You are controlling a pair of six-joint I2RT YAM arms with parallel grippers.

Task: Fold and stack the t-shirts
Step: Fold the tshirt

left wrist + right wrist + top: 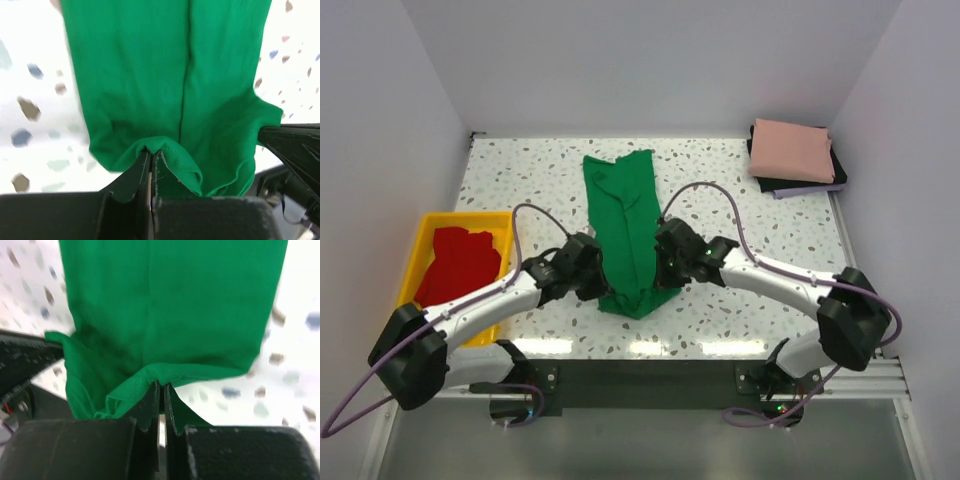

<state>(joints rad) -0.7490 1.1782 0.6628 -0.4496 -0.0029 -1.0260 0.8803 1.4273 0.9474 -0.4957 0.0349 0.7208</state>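
Mid-fold! Left gripper and right gripper pinch the green t-shirt at its hem; next, probably lift it over lengthwise.

- Top edge cuts off the far end of the green shirt in both wrist views.
- Hem is pinched in the left gripper and the right gripper; cloth behind the fingers is out of sight.
- Table speckles are blurred in both wrist views.
- Left arm covers the near corner of the yellow tray and the near edge of the red shirt.
- Pink shirt hides the darker cloth beneath it; only edges show, count unclear.
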